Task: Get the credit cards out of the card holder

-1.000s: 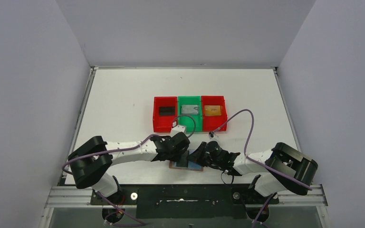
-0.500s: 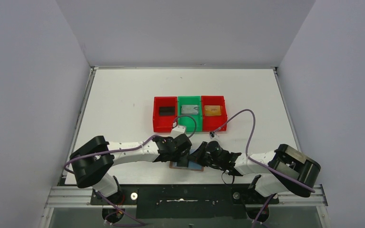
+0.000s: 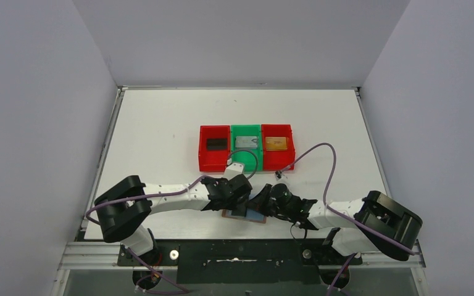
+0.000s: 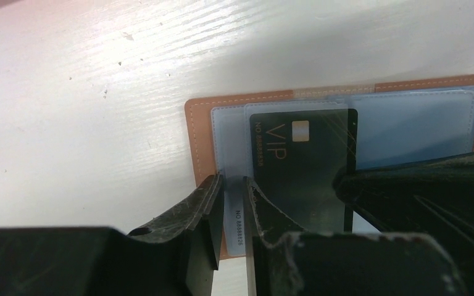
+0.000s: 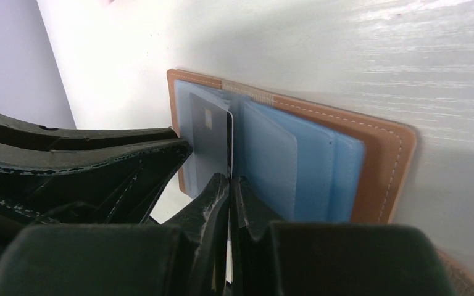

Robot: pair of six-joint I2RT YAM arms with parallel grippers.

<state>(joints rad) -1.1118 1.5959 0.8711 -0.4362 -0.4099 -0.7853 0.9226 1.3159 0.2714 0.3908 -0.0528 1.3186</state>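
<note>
Open tan leather bifold card holder (image 4: 197,132) flat on white surface (image 4: 80,123), near edge | thin black VIP credit card (image 4: 302,166) over pale blue pocket (image 4: 407,123); likely light, stiff, slick, so pinch an exposed edge | left gripper (image 4: 233,188) narrow, hold unclear | right gripper (image 5: 229,184) closed at card's edge

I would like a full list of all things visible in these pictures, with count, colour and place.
table: one, white, under everything
red bins: two, either side of the green one
green bin: one, in the middle
black card: one, in the left red bin
grey card: one, in the green bin
orange card: one, in the right red bin
wallet: one, tan, pale blue pockets, open at the near edge
black VIP card: one, in the wallet
pale card: one, in the wallet
cables: purple, along the arms
arms: two, white and black
left jaws: either side of the pale card
right jaws: shut, at the wallet's middle
</note>
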